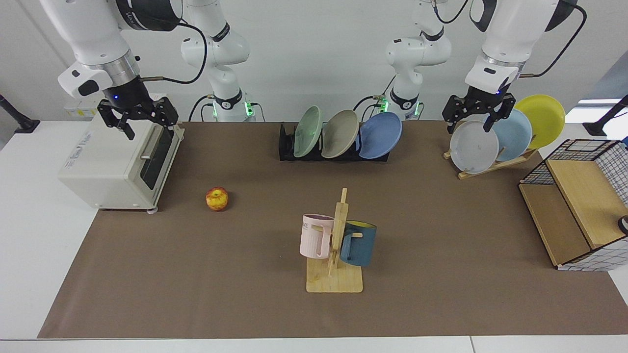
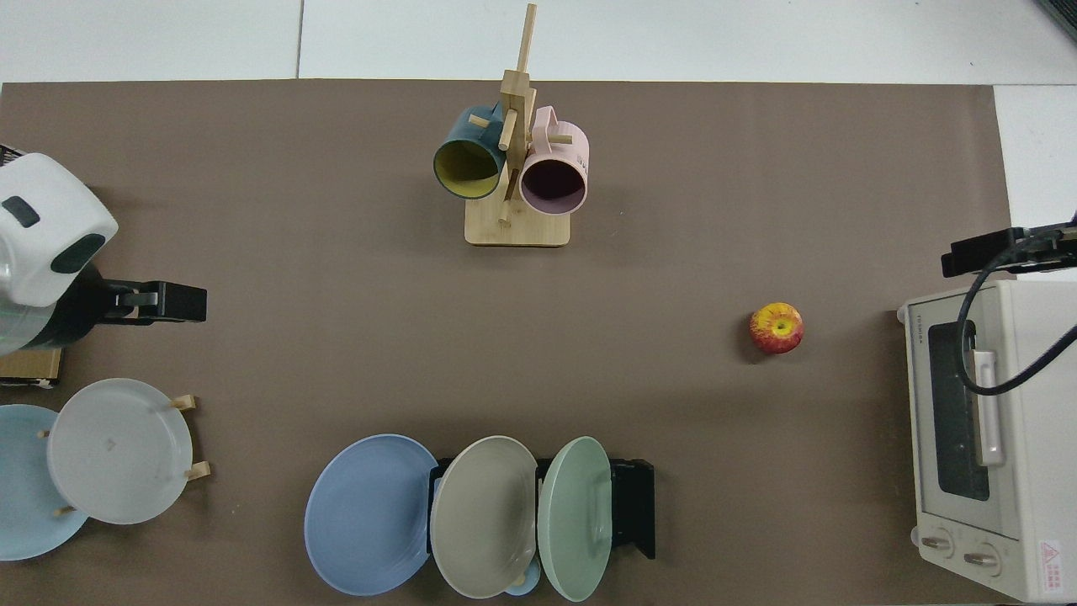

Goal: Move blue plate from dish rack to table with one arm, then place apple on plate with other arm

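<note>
left gripper (image 1: 478,120) spread wide, empty, above mat near grey plate (image 1: 473,147) on wood stand. right gripper (image 1: 140,120) wide, empty, over toaster oven (image 1: 117,164), its label unreadable. blue plate (image 1: 381,135) in rack (image 1: 287,144), end slot. apple (image 1: 217,199) on mat (image 1: 441,235). pink mug (image 1: 314,235) reads "me".

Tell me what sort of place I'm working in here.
Probably a lab bench staged as a kitchen: a dish rack of plates, a toaster oven and a mug tree between two Franka arms.
</note>
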`<state>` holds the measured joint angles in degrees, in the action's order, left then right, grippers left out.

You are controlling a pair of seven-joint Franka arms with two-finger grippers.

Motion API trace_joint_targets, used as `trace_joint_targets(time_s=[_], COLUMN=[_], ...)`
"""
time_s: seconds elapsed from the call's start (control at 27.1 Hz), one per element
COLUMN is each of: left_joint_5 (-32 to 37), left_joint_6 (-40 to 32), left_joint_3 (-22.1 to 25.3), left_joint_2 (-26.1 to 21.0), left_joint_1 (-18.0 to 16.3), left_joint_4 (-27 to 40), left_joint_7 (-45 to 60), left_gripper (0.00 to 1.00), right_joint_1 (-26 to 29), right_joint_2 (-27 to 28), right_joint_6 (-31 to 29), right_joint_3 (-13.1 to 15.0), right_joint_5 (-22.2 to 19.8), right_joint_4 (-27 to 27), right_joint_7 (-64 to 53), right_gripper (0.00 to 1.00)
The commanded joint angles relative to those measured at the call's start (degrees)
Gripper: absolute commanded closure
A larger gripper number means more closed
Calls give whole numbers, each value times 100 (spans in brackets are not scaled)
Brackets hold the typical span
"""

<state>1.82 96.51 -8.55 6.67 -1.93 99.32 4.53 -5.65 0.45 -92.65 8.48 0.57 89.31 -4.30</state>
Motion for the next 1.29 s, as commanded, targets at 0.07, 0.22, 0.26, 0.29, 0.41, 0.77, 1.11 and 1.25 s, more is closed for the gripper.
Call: trace_joint_targets(time_s=[0.07, 0.22, 0.26, 0.29, 0.41, 0.77, 1.11, 1.25], left_joint_5=[-129, -129, -129, -129, -182, -235, -252, -261], left_joint_6=[-141, -150, -141, -141, -141, -123, -193, -264], left_joint_3=[-50, -50, -50, -50, -50, -50, -59, -85], left_joint_2=[-43, -43, -43, -43, -43, -52, -280, -316], left_joint_1=[-89, -89, -89, -89, -97, -97, -97, -89], left_joint_4=[-133, -133, -133, -133, -133, -115, -255, -414], left_joint_7=[-120, -120, -120, -128, -128, -155, -137, -128], left_gripper=[0, 0, 0, 0, 0, 0, 0, 0], right_joint_1=[47, 47, 47, 47, 47, 47, 38, 47], right_joint_2=[-150, -150, -150, -150, -150, -150, -150, -150], right_joint_6=[-104, -104, -104, -104, -104, -104, -104, -104], right_joint_3=[-48, -48, -48, -48, -48, -48, -48, -48], right_joint_5=[13, 13, 13, 13, 13, 13, 13, 13], right_joint_4=[192, 192, 192, 192, 192, 192, 192, 192], right_joint_7=[43, 43, 43, 43, 43, 43, 43, 43], right_gripper=[0, 0, 0, 0, 0, 0, 0, 0])
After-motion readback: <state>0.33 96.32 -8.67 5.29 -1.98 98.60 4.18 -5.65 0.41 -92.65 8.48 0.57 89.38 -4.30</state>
